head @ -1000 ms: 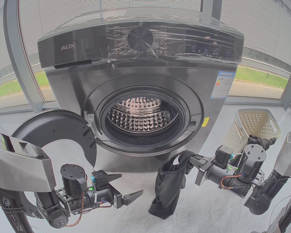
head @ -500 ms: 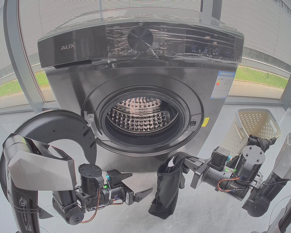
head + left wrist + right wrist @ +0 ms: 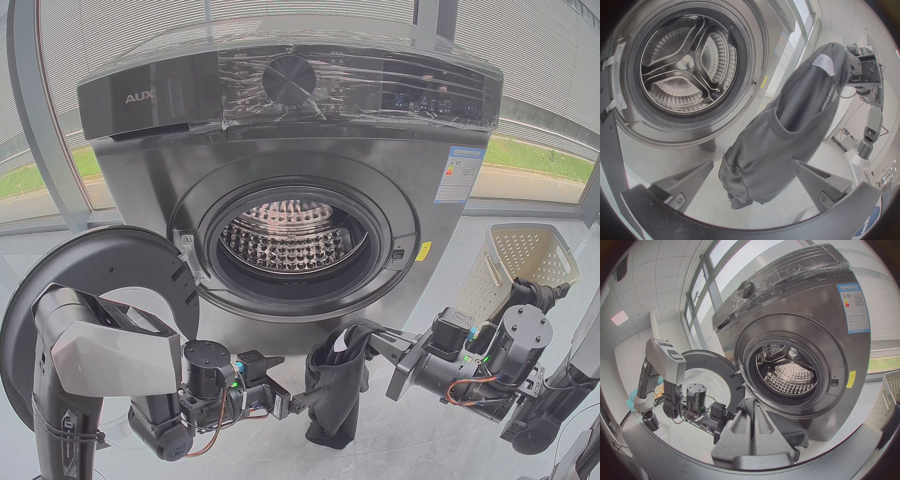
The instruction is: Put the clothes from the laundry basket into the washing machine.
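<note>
A black garment hangs in front of the washing machine, below its open drum. My right gripper is shut on the garment's top edge, and its fingers pinch a fold of the fabric. My left gripper stands open at the garment's lower part. In the left wrist view the cloth hangs between my left gripper's spread fingers. The drum holds no clothes. The laundry basket stands at the right with a dark piece of clothing in it.
The round washer door is swung open to the left, behind my left arm. Grey tiled floor lies below the garment. Windows stand behind the machine.
My left arm has moved right, and its open fingers have reached the hanging garment. My right gripper has carried the garment a little left and higher.
</note>
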Robot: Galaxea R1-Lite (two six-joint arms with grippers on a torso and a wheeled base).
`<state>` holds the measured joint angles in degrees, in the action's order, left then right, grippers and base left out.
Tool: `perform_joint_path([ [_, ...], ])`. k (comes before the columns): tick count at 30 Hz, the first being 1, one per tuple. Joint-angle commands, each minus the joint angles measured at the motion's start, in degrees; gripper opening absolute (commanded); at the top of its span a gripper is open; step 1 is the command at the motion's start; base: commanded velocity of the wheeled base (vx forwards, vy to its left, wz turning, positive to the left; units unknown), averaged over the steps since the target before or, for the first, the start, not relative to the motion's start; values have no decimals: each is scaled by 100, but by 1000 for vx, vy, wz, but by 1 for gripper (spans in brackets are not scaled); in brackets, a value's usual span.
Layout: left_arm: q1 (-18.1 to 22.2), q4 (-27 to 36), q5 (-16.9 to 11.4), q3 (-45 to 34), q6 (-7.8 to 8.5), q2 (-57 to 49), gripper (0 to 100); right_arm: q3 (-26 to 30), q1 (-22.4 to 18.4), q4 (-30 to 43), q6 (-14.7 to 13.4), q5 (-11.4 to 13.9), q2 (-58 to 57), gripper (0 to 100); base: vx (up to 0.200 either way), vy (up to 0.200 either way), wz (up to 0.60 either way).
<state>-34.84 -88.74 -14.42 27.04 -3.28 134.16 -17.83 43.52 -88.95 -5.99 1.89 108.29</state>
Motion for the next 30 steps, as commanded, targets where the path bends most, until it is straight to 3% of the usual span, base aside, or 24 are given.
perform_joint_path([
  [1, -5, -21, 18, 179, -6, 93, 100, 17, 139, -34, -8, -4, -18, 0, 0, 0, 0],
  [8, 4, -21, 168, 504, 3, 216, 100, 17, 166, -34, -8, 4, -18, 0, 0, 0, 0],
  [17, -14, -21, 159, 618, 12, 286, 100, 17, 245, -34, -17, -4, 8, 0, 0, 0, 0],
  [22, -14, -21, 150, 671, 126, 357, 100, 26, 236, -43, -17, 4, 17, 0, 0, 0, 0],
  [23, -14, -21, 150, 671, 126, 366, 0, 26, 245, -43, -17, 4, 17, 0, 0, 0, 0],
  [30, -5, -30, 159, 680, 143, 322, 0, 52, 227, -43, -43, -4, 26, 0, 0, 0, 0],
])
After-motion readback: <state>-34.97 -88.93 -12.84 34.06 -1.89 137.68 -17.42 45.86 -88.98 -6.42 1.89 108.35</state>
